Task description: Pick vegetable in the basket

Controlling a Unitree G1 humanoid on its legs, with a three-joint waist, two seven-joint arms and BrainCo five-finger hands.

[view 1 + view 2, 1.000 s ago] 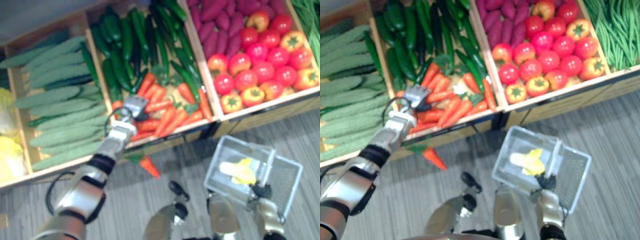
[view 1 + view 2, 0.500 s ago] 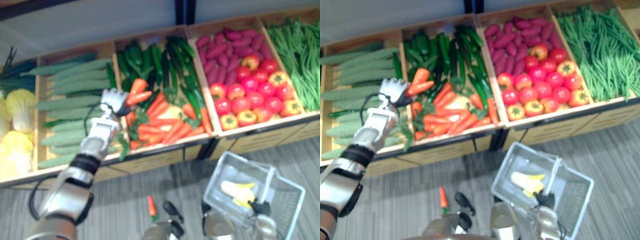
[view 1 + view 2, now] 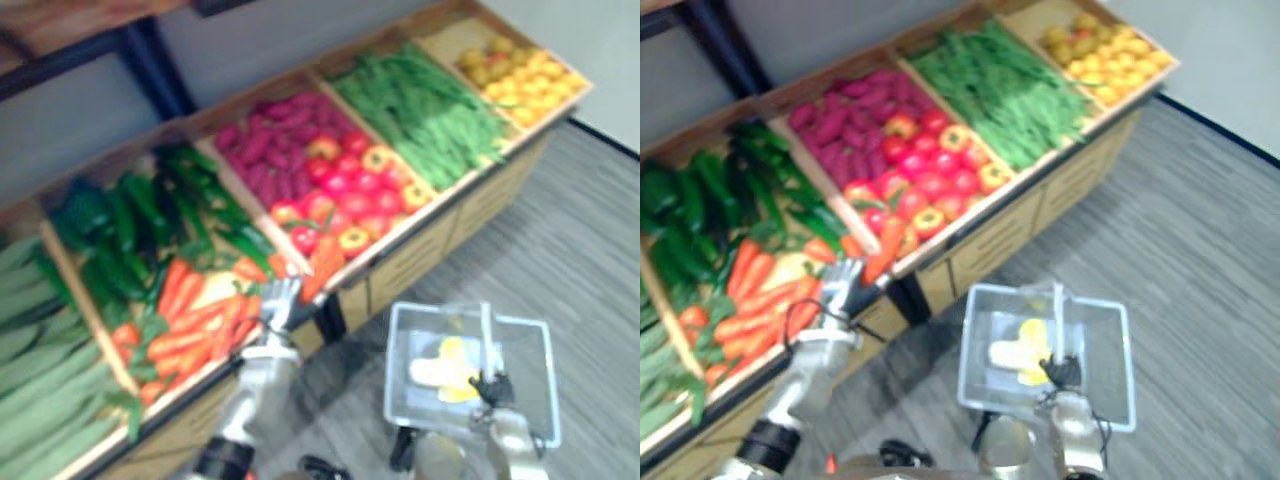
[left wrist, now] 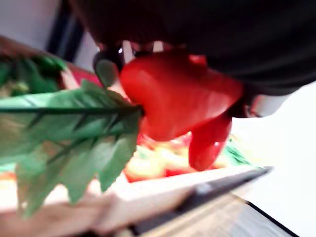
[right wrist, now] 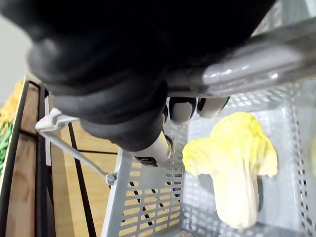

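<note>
L hand [image 3: 279,304] grips two carrots near crates [image 3: 420,262]; R hand [image 3: 493,386] holds basket [image 3: 440,309] w/ cabbage [image 3: 441,366].

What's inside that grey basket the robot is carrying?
One pale yellow cabbage lies in the basket. The handle and the right hand cover a strip of its floor.

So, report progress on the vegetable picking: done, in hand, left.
Done: one yellow cabbage lies in the basket, whose handle the right hand grips. In hand: the left hand holds two carrots above the stand's front edge. Left: carry it over and drop it in the basket.
</note>
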